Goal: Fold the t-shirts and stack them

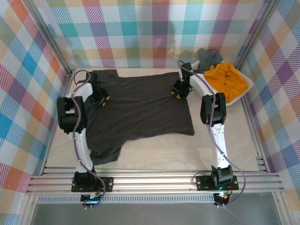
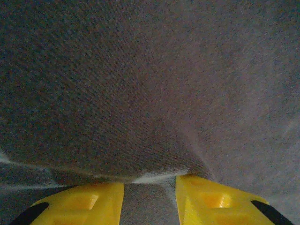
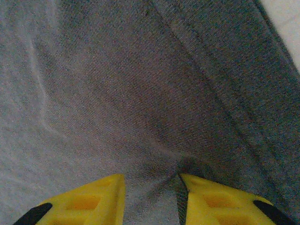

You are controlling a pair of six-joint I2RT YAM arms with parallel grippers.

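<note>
Noted left gripper (image 2: 150, 183) part open over the dark charcoal t-shirt (image 1: 140, 105), with the yellow fingers (image 2: 89, 201) apart, at the shirt's far left by the sleeve. Found right gripper (image 3: 151, 177) likewise part open over the same shirt near its far right edge, just beside the white basket (image 1: 199, 83). Logged the shirt spread flat over the table (image 1: 187, 150) between both arms, the mustard-orange t-shirt (image 1: 227, 79) heaped in the basket, the slate grey t-shirt (image 1: 209, 57) at the basket's far end.
</note>
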